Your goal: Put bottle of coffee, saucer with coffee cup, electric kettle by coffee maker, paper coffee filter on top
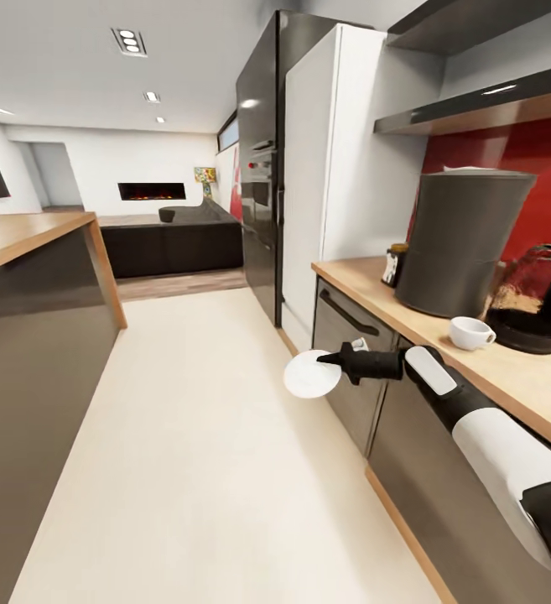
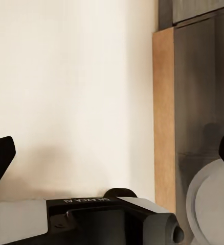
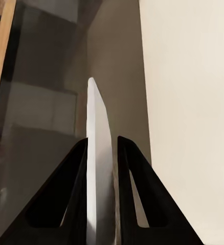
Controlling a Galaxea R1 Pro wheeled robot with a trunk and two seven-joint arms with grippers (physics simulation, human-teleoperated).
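the saucer (image 1: pixel 309 374), one thin flat white disc, is clamped edge-on between the right gripper's (image 1: pixel 330 359) two black fingers (image 3: pixel 73 194), held over the pale floor (image 1: pixel 208 470) just off the counter (image 1: pixel 476 361) front edge. on that wood-grain counter stand one white cup (image 1: pixel 470 332), the rounded dark-grey coffee maker (image 1: pixel 460 243), one glass kettle (image 1: pixel 539 298) and one small dark bottle (image 1: pixel 395 264). the left gripper's (image 2: pixel 112 158) fingers stand wide apart, holding nothing.

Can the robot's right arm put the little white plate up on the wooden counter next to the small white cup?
Probably yes. The right gripper pinches the round flat white saucer just below the light-brown wood-grain countertop edge, and bare wood lies beside the small white coffee cup.
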